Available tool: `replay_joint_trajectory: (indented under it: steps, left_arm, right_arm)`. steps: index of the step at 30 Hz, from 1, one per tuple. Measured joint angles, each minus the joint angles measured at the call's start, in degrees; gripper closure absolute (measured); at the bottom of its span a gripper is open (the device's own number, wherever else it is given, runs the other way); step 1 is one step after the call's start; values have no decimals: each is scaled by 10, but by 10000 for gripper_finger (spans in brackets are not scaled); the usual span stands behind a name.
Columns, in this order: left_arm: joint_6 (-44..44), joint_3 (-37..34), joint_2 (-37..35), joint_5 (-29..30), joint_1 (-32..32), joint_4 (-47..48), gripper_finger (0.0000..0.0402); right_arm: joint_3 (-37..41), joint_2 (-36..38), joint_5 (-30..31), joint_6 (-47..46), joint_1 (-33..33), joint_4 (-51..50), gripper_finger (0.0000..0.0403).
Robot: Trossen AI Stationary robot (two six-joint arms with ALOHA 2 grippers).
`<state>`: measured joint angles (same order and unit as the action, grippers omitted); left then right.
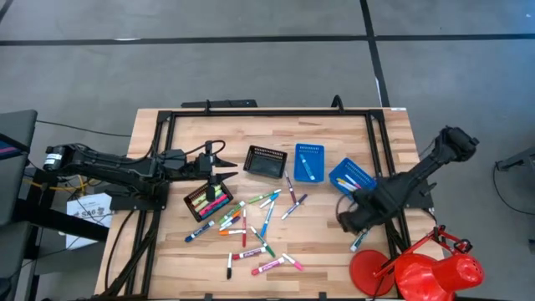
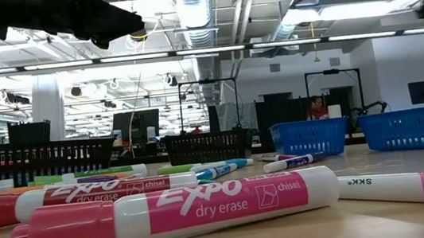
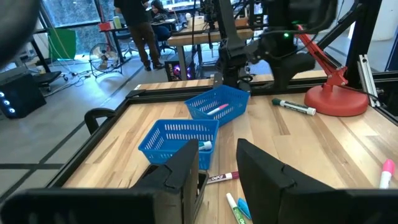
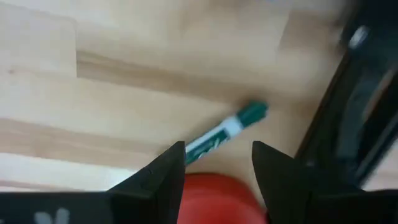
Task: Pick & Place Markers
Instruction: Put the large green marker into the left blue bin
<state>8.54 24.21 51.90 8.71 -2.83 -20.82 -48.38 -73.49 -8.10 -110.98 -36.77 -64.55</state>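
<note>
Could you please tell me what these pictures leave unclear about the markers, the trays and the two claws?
- Black tray near the left arm: how many markers lie in it; too small in the high view, its mesh wall hides them in the low view.
- Green marker: one end hidden behind the right claw in the right wrist view.
- Left claw: its tips are cut off by the picture's edge.
- Marker labels: too small from above.
</note>
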Motion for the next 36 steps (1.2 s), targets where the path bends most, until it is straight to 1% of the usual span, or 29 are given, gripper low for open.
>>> replay_joint_trajectory:
  steps: [6, 8, 14, 21, 24, 28, 31, 33, 36]
  left_arm:
    - [0, 0, 0, 0, 0, 0, 296]
    - [0, 0, 0, 0, 0, 0, 296]
    - [0, 0, 0, 0, 0, 0, 296]
    - [0, 0, 0, 0, 0, 0, 296]
    - [0, 0, 0, 0, 0, 0, 296]
    - [0, 0, 0, 0, 0, 0, 296]
    - [0, 0, 0, 0, 0, 0, 296]
    - [0, 0, 0, 0, 0, 0, 296]
    - [0, 0, 0, 0, 0, 0, 296]
  right_arm:
    - [34, 0, 5, -182, -100, 76, 228]
    - [51, -1, 5, -201, -122, 98, 229]
    - [95, -44, 10, -199, -130, 185, 234]
    - [97, -110, 14, -196, -126, 209, 237]
    - [95, -132, 19, -174, -125, 213, 253]
    - [95, -139, 69, -139, -123, 219, 294]
    - [97, -126, 101, -122, -115, 224, 325]
    - [97, -117, 126, -97, -106, 227, 337]
    - [99, -110, 207, -61, -85, 228, 344]
